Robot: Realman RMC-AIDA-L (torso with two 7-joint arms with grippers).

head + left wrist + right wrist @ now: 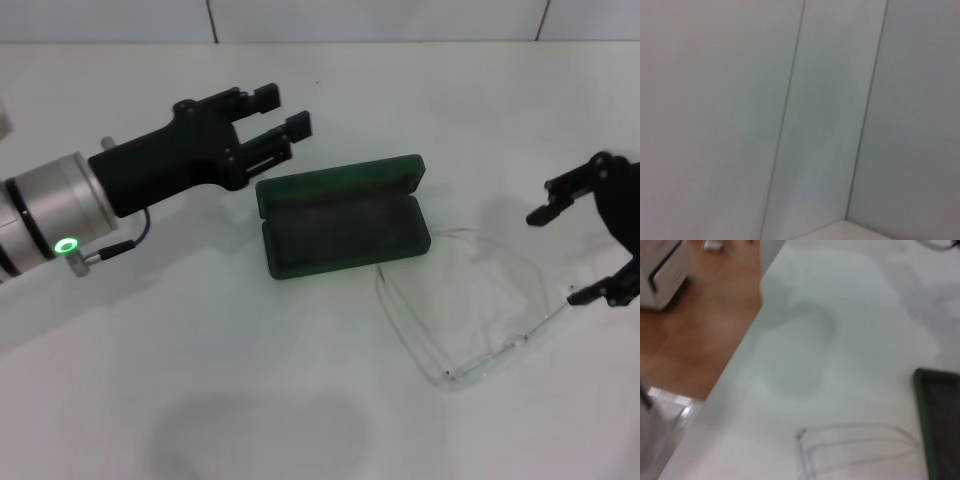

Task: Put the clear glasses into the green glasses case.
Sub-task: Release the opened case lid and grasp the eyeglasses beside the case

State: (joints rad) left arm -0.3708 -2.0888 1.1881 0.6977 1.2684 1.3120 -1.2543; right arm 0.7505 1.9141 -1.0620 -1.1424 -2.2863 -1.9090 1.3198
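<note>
Your clear glasses (470, 320) lie flat on the white worktop (250, 400), arms unfolded, just beside the near right corner of the green glasses case (345, 222); whether one arm tip touches the case you cannot quite tell. The case sits open at the worktop's middle, lid raised at the far side, lined tray showing. Your right gripper (580, 250) hovers at the glasses' right end with jaws spread wide, holding nothing. Your left gripper (275, 118) hangs over the case's far left corner, fingers likewise apart and unloaded.
</note>
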